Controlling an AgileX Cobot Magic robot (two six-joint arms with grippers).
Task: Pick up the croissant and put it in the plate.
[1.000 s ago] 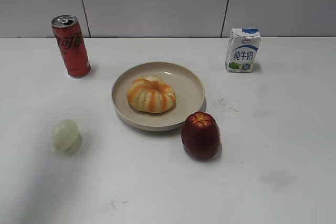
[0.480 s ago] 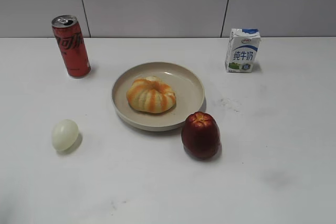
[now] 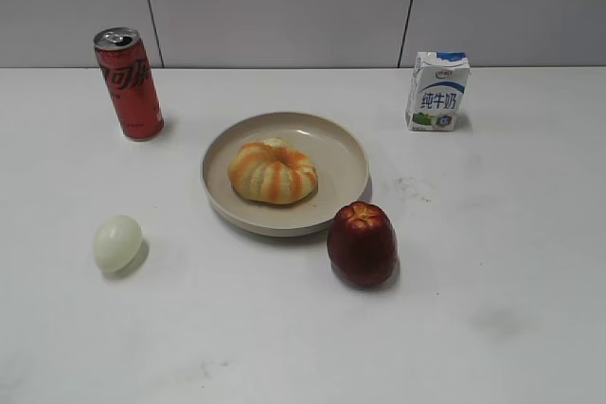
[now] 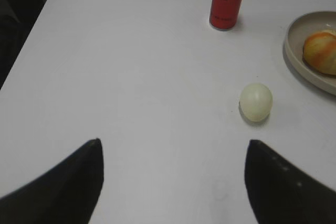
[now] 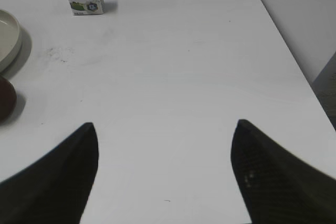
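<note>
The round ridged croissant [image 3: 273, 170], striped orange-brown and cream, is lying inside the wide shallow beige plate [image 3: 343, 153], a little toward the plate's left side, with the plate sitting near the middle of the white desk [image 3: 492, 234]. Judging from this, the placing is already done and nothing is left but for the arms to be resting clear.

The left gripper [image 4: 173, 182] is hanging over the desk's left part with its two dark fingers [image 4: 63, 187] spread wide and nothing between them. The right gripper [image 5: 165, 177] is hanging over the right part, toward the right edge, equally wide apart and gripping nothing. Neither is touching any object, and neither is showing in the exterior view.

A pale smooth egg [image 3: 117, 243] is lying toward the front left, a dark red apple [image 3: 362, 244] is standing just beside the plate's front right rim, a red drink can [image 3: 128, 83] is standing near the back left and a small white and blue milk carton [image 3: 437, 91] near the back right.

The left wrist view is cutting off most of the plate and half the croissant; the right wrist view is showing only slivers of plate and apple. The arms themselves are out of sight
</note>
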